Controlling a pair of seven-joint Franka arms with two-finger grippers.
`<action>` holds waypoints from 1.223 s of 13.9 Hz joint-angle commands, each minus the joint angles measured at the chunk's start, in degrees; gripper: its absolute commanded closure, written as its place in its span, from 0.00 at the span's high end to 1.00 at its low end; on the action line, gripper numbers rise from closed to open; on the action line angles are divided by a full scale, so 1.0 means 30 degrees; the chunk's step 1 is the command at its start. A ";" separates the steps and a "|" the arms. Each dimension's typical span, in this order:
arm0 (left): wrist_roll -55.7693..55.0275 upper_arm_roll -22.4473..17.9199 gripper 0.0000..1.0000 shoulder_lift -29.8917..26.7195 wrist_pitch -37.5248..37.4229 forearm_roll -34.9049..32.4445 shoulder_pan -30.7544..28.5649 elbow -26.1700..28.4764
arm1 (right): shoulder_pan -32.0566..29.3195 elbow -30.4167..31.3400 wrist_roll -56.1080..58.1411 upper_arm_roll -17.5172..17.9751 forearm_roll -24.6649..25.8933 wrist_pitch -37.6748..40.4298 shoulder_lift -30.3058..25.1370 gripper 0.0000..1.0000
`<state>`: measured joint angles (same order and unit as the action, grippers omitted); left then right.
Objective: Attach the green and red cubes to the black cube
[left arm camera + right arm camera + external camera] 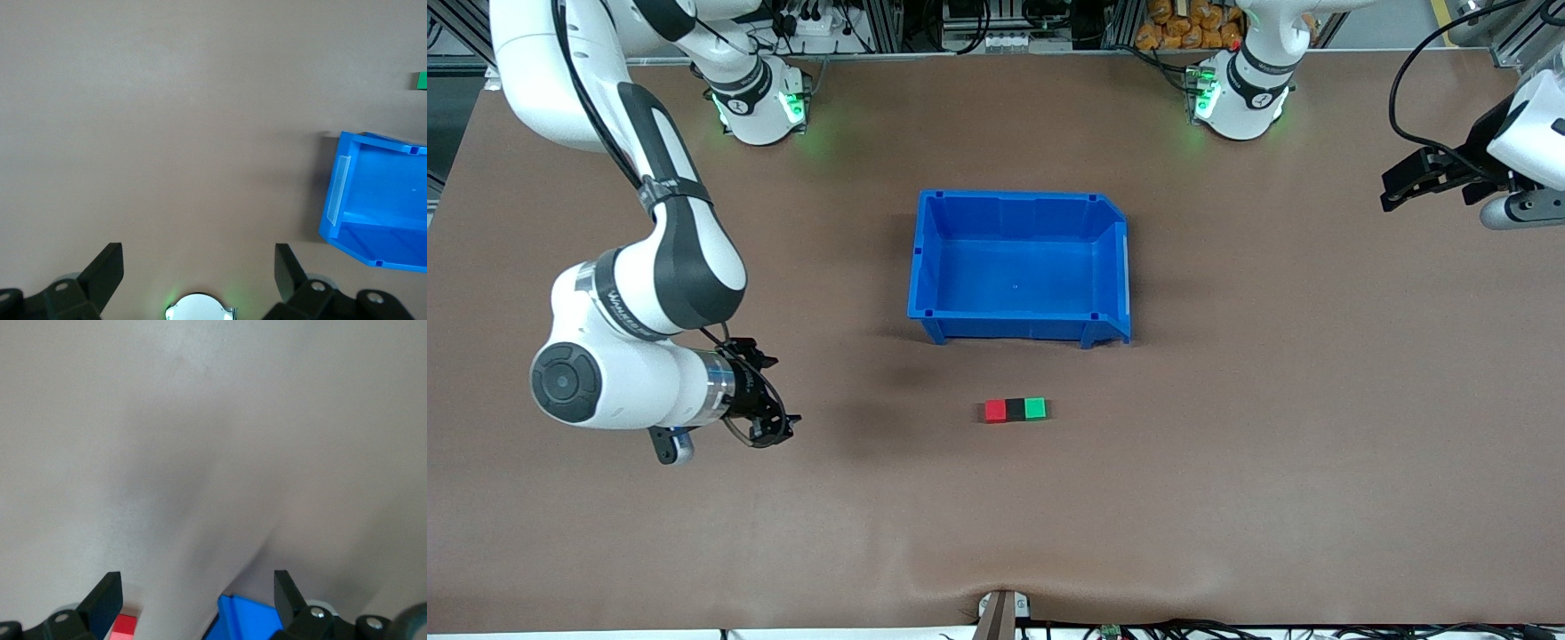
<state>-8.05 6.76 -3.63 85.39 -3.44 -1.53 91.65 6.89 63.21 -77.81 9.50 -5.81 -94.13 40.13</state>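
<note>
Cubes: red cube point(995, 411), black cube point(1016, 410), green cube point(1035, 408) sat in one row on table point(1227, 489), touching, black in middle; nearest to front cam of all things, well clear of both arms.
Task status: looked done, judging by row; both colours already butted against black.
Right gripper point(769, 418): released, fingers spread, held nothing; hung well above table toward right arm's end, apart from red cube.
Bin: blue bin point(1018, 267) stood farther from cam than row, nothing in it.
Left gripper point(1414, 182): released too, nothing between fingers; up over left arm's end of table, well apart from everything. Waited.
Step in hand: prob. retreat/finish. Done well = kept fingers wide, lifted straight up before swinging away, no sweep past row, so joints stayed tight.
Views: front alone showed whole row + black cube. Right wrist caught only sliver of red cube point(123, 628) and bin corner point(243, 620). Left wrist showed bin end point(380, 200) and bit of green cube point(421, 80); no red, no black.
</note>
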 commanded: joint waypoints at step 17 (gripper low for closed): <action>0.0165 -0.0057 1.00 -0.0284 0.0012 0.0151 -0.0104 0.0036 | -0.2326 0.1281 0.4928 0.0495 0.0356 0.1492 -0.2682 1.00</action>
<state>-8.05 6.58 -3.63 85.40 -3.44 -1.54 91.55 1.76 63.80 -65.04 9.50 -5.57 -89.74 35.08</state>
